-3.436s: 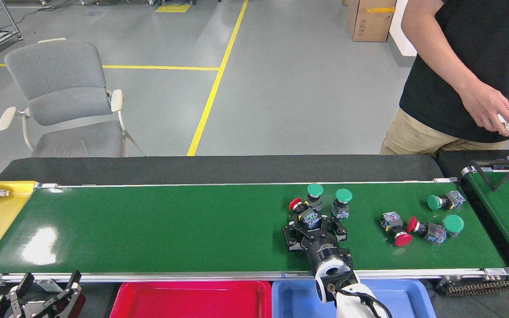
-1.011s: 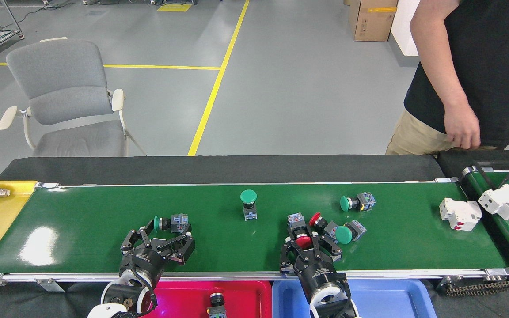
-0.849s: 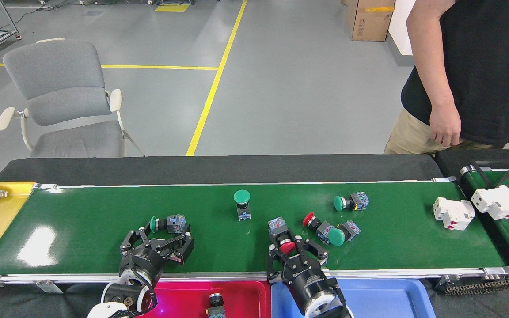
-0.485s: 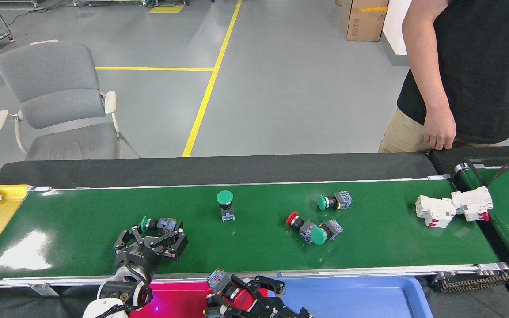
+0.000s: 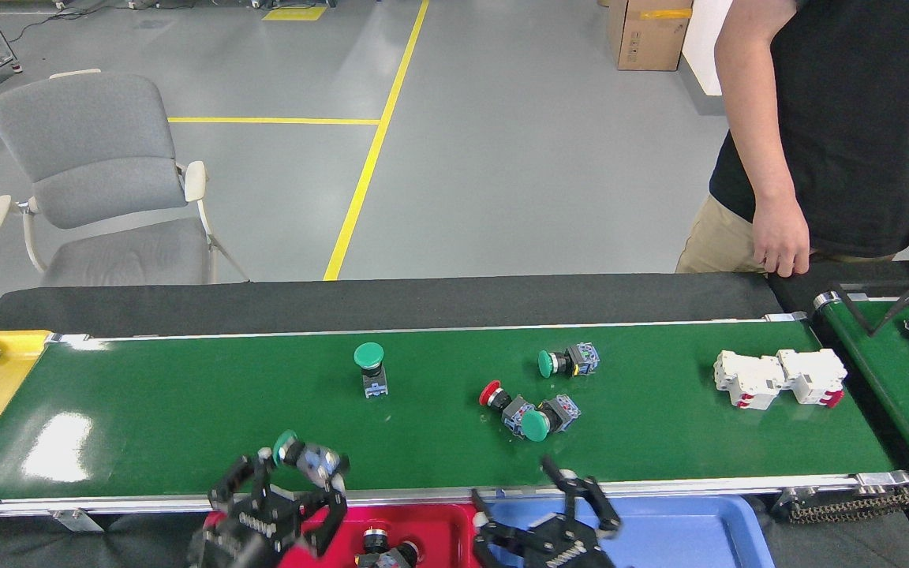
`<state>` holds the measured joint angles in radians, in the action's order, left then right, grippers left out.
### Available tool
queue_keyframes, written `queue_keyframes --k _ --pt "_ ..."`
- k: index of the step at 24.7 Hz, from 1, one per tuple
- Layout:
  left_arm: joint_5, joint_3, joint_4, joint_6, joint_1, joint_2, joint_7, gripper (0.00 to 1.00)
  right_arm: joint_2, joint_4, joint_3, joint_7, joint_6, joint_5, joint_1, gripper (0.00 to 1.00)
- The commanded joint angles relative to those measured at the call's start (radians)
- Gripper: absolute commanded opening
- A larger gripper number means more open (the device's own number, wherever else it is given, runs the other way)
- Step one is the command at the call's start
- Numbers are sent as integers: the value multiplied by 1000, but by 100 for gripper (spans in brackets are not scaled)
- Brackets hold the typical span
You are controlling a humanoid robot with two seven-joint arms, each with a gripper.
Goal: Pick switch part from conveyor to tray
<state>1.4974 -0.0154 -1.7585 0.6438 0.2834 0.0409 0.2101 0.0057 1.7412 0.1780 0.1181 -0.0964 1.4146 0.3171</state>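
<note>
Left pincer (image 5: 285,493) pinching green-capped switch (image 5: 302,455) at conveyor (image 5: 186,394) near rail, above red tray (image 5: 439,525). Right pincer (image 5: 553,505) standing spread, empty, over blue tray (image 5: 691,528) edge, just below conveyor rail. Red tray holding switch parts (image 5: 383,547). On conveyor: upright green switch (image 5: 370,367) mid-belt; green switch lying on side (image 5: 567,360) to its right; red and green pair (image 5: 529,410) touching, nearer rail; two white breakers (image 5: 778,377) touching, at conveyor's right end. Person (image 5: 833,134) standing beyond conveyor's right end.

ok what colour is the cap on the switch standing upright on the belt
Green, head view.
</note>
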Motion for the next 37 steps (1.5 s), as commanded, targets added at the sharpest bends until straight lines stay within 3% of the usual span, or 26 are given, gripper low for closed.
queue_keyframes --k 1,5,9,12,15,19,24,28,32,34,36,37 --pt "0 -3 -18 68 13 -6 0 100 -9 14 -81 52 -31 -19 17 100" --pt "-8 -55 -19 2 2 -10 -5 100 -30 5 -117 49 -29 -52 26 100" --pt "-8 -189 -18 -82 -29 -24 -12 100 -49 -5 -46 43 30 -42 -38 100" --pt "-9 -316 1 -222 -56 -24 -55 100 -70 -18 50 -14 41 -6 -130 100" --pt "-9 -405 71 -237 -73 -15 -118 100 -93 -72 161 -181 41 49 -260 100" --pt "-9 -396 79 -234 -72 -4 -118 100 -35 -200 248 -267 43 49 -420 100" --pt "4 -293 88 -237 -156 -3 -110 100 23 -272 311 -339 110 46 -469 100" --pt "9 -209 221 -240 -288 22 -97 100 73 -335 314 -341 130 46 -507 100" --pt "9 -196 398 -239 -427 45 -93 100 149 -459 316 -336 130 50 -587 100" --pt "9 -192 464 -237 -484 56 -93 100 154 -505 330 -333 126 46 -628 100" --pt "9 -166 536 -239 -556 57 -93 100 154 -543 374 -333 110 44 -652 93" --pt "9 -146 571 -243 -592 57 -93 100 154 -552 387 -331 99 44 -659 80"
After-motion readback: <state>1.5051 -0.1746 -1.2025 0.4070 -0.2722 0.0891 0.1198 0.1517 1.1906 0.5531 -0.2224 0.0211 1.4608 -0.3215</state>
